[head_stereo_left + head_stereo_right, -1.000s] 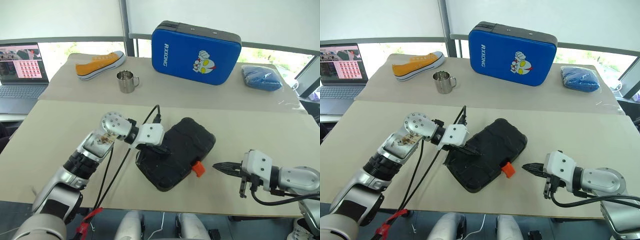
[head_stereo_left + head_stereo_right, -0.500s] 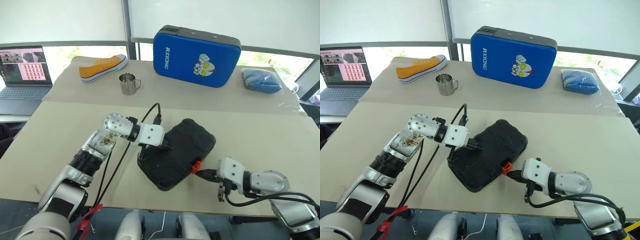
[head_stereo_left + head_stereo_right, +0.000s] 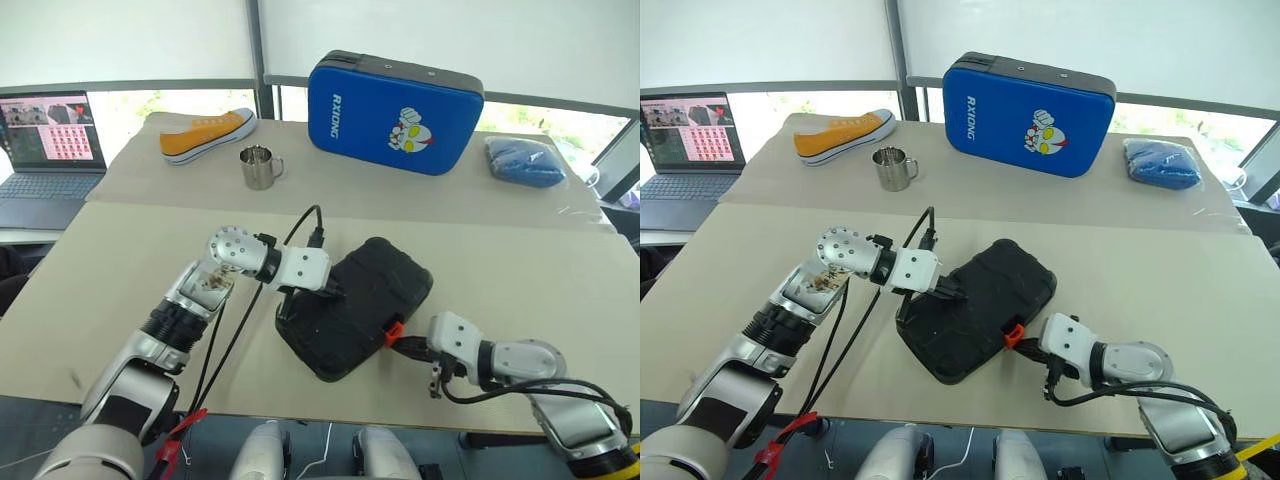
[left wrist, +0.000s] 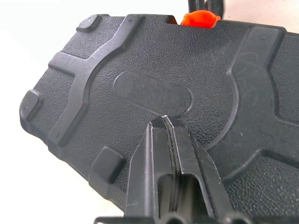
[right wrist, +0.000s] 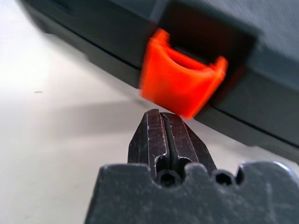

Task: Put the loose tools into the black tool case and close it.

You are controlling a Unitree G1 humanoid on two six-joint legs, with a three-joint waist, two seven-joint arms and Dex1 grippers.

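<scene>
My left gripper [image 4: 166, 122] pinched together on the shut black tool case [image 3: 355, 305]; right gripper [image 5: 161, 116] likewise together, just off its orange latch [image 5: 180, 91]; blue zip case [image 3: 395, 100], mug [image 3: 258, 166], shoe [image 3: 205, 133] well behind along the tabletop's [image 3: 100, 270] far edge.

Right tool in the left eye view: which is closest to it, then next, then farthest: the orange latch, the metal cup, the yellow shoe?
From the right tool:
1. Orange latch, right at its tip on the black tool case.
2. Metal cup, far side, toward the left.
3. Yellow shoe, beyond the cup, further left.

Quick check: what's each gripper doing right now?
Left gripper: shut, holding nothing, tips on the black tool case lid.
Right gripper: shut, holding nothing, tips at the orange latch.
</scene>
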